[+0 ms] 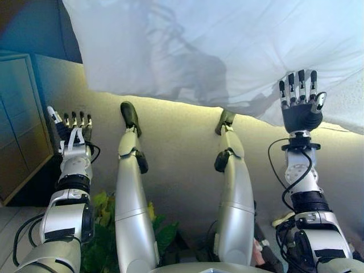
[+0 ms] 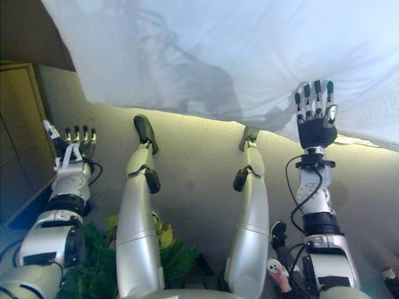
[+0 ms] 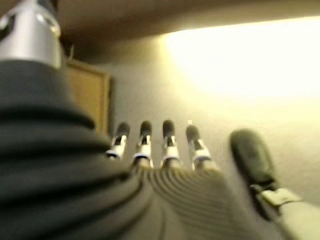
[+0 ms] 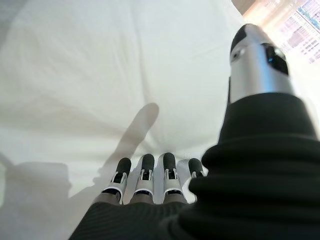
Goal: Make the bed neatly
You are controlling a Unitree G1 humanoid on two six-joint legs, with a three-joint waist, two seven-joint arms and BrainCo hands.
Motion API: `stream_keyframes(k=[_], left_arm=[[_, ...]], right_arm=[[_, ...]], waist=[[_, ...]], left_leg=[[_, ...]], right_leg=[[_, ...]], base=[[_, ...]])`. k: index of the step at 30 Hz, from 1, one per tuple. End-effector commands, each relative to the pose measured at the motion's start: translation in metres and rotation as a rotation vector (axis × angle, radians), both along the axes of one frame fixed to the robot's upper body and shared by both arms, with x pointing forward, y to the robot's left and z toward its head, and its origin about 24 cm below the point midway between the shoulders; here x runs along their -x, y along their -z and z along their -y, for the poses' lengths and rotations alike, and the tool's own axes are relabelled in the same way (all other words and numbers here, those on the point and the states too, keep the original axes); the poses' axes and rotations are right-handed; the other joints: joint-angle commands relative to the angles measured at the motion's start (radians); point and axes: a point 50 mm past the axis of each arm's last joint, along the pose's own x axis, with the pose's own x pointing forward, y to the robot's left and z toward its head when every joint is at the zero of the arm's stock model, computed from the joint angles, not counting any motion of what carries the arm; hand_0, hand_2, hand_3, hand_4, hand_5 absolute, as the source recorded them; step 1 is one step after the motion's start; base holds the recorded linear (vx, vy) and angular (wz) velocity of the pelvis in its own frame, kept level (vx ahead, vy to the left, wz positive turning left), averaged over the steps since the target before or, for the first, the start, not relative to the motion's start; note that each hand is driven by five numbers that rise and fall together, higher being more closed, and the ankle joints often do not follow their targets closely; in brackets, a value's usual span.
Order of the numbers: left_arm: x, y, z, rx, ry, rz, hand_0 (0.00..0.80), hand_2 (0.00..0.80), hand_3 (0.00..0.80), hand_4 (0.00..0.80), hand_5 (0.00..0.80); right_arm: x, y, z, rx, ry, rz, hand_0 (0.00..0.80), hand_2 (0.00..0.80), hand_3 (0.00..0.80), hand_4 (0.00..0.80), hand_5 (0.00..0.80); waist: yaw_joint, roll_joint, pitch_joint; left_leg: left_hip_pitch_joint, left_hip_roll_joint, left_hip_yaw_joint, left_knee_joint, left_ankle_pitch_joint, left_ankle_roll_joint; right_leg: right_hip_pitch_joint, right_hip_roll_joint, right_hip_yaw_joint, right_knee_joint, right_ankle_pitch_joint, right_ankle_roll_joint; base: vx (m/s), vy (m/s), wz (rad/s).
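Your right hand [image 1: 301,111] is stretched out flat over the near edge of the white bedsheet [image 1: 227,45], fingers straight and spread, holding nothing; from its own wrist view the fingertips [image 4: 145,167] hover over or just touch the cloth, and I cannot tell which. Your left hand [image 1: 74,133] hangs well apart from the bed, over the beige floor [image 1: 176,148] near the wooden cabinet [image 1: 17,125], fingers likewise straight and empty. The sheet covers the bed across the top of the head views, its near edge running slantwise, lower on your right, with soft folds and creases across the middle, so the job looks early: nothing is gripped or pulled taut yet. To do this step well, lower the right palm fully onto the cloth before you sweep, and press lightly; thin fabric like this will likely bunch ahead of stiff fingers if you push hard or fast. Stroke outward from the creased middle toward the edge, not along it. Bring the left hand up to the sheet's edge on your left so both work together; smoothing one-handed risks dragging the whole sheet sideways. If you choose to tug the hem, pinch it between thumb and fingers rather than raking it
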Motion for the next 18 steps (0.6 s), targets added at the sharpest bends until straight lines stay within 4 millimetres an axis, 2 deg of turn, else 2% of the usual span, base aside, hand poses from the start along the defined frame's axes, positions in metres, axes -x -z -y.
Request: stream_keyframes(k=[1,6,7,11,13,14,18], left_arm=[[0.011,-0.002,-0.026,-0.028,-0.110,-0.038,0.000,0.000,0.000,0.000,0.000],[0.023,0.021,-0.018,-0.115,-0.088,-0.072,0.000,0.000,0.000,0.000,0.000],[0.024,0.024,-0.013,-0.138,-0.079,-0.071,0.000,0.000,0.000,0.000,0.000],[0.040,0.047,-0.001,-0.232,-0.054,-0.114,0.000,0.000,0.000,0.000,0.000],[0.043,0.050,0.001,-0.241,-0.052,-0.120,0.000,0.000,0.000,0.000,0.000],[0.052,0.061,0.007,-0.279,-0.035,-0.143,0.000,0.000,0.000,0.000,0.000],[0.067,0.074,0.013,-0.380,-0.007,-0.197,0.000,0.000,0.000,0.000,0.000]], right_arm=[[0.018,-0.003,0.020,0.005,0.044,0.035,0.000,0.000,0.000,0.000,0.000],[0.028,0.018,0.017,-0.027,0.051,-0.020,0.000,0.000,0.000,0.000,0.000],[0.031,0.022,0.015,-0.032,0.058,-0.026,0.000,0.000,0.000,0.000,0.000],[0.044,0.046,0.010,-0.040,0.094,-0.104,0.000,0.000,0.000,0.000,0.000],[0.045,0.049,0.010,-0.041,0.100,-0.116,0.000,0.000,0.000,0.000,0.000],[0.054,0.065,0.012,-0.057,0.124,-0.169,0.000,0.000,0.000,0.000,0.000],[0.067,0.089,0.014,-0.069,0.149,-0.249,0.000,0.000,0.000,0.000,0.000]], waist=[[-0.024,0.018,-0.002],[-0.019,0.013,-0.002],[-0.019,0.012,-0.002],[-0.009,0.009,-0.002],[-0.007,0.008,-0.002],[0.005,0.003,-0.002],[0.026,-0.010,-0.002]], left_leg=[[-0.011,0.017,-0.032,-0.023,0.083,-0.015],[0.112,0.024,-0.027,-0.046,0.069,-0.021],[0.123,0.023,-0.013,-0.061,0.094,-0.013],[0.259,0.018,-0.005,-0.107,0.093,-0.009],[0.277,0.017,-0.004,-0.114,0.093,-0.009],[0.357,0.014,-0.003,-0.136,0.086,-0.008],[0.519,0.005,0.002,-0.188,0.078,-0.005]], right_leg=[[0.043,-0.039,0.005,-0.015,0.027,0.042],[0.158,-0.041,-0.003,-0.023,0.006,0.056],[0.168,-0.050,-0.018,-0.039,0.032,0.048],[0.292,-0.060,-0.037,-0.075,0.041,0.053],[0.310,-0.060,-0.039,-0.081,0.043,0.054],[0.390,-0.065,-0.049,-0.102,0.048,0.059],[0.553,-0.059,-0.063,-0.139,0.051,0.062]], base=[[0.026,-0.042,0.03],[0.047,-0.054,0.05],[-0.048,-0.072,0.04],[0.004,-0.083,0.11],[0.021,-0.081,0.08],[0.039,-0.148,0.07],[0.071,-0.145,0.09]])
